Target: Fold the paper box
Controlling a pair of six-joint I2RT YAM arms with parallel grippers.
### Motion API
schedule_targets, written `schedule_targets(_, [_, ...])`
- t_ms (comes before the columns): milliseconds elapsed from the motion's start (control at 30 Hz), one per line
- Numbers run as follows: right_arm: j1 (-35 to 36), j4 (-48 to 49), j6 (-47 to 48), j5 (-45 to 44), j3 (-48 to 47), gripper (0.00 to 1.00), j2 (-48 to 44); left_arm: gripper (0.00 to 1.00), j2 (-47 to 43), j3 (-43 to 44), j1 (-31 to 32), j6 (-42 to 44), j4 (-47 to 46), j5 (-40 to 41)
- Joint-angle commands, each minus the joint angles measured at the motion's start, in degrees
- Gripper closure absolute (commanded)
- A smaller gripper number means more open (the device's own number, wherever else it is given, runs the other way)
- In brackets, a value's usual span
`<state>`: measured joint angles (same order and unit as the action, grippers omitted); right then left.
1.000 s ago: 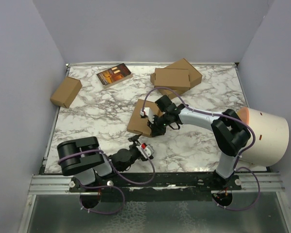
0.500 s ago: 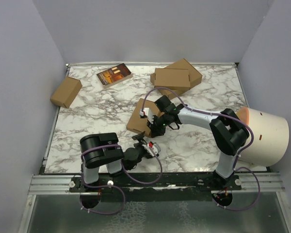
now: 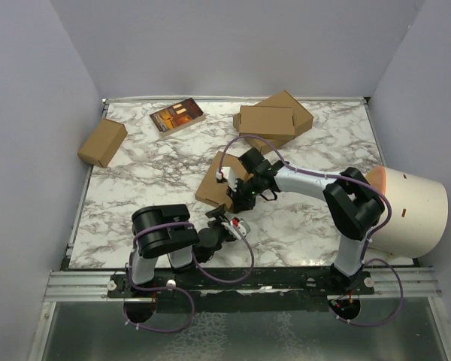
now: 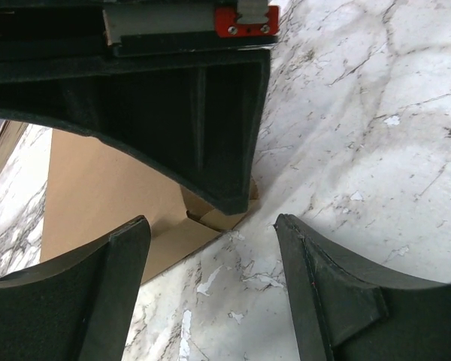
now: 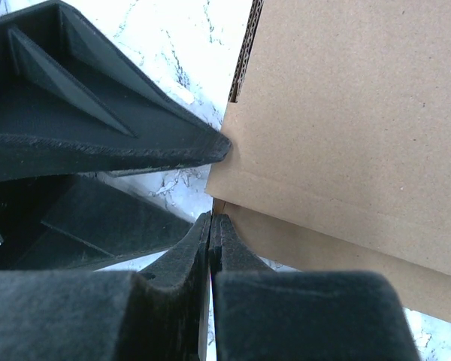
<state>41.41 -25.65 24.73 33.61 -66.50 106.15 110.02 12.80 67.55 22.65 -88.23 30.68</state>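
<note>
The paper box (image 3: 211, 183) lies flat and brown in the middle of the marble table (image 3: 143, 180). My right gripper (image 3: 238, 200) is shut, and its tips (image 5: 210, 224) press against the near corner of the box (image 5: 346, 113), where a lower cardboard layer shows under the top panel. My left gripper (image 3: 227, 223) is open just in front of that corner, low over the table. In the left wrist view its gripper (image 4: 210, 256) holds only bare marble, with the box (image 4: 98, 188) behind its left finger (image 4: 83, 301). The right gripper's black fingers (image 4: 173, 113) fill the top of that view.
A stacked pair of folded brown boxes (image 3: 274, 116) sits at the back. A small brown carton (image 3: 102, 142) is at the far left and a dark printed book (image 3: 177, 116) at the back left. A big white dome (image 3: 413, 210) stands at the right edge.
My left arm has swung right and forward, lowering its gripper slightly by the box's near corner, jaws slightly narrower. The right gripper has stayed on the box.
</note>
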Motion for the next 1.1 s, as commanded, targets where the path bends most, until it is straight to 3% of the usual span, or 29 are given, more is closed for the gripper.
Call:
schedule_targets(0, [0.6,1.1,-0.9,0.2,-1.7,0.99,1.4,0.29,2.0,-1.5,-1.8,-1.6,-10.0,-0.1])
schedule_targets(1067, [0.6,0.1,-2.1,1.8,-3.7,0.99,2.9,0.46,4.9,-1.9,-5.5,-5.2,-13.9,-6.6])
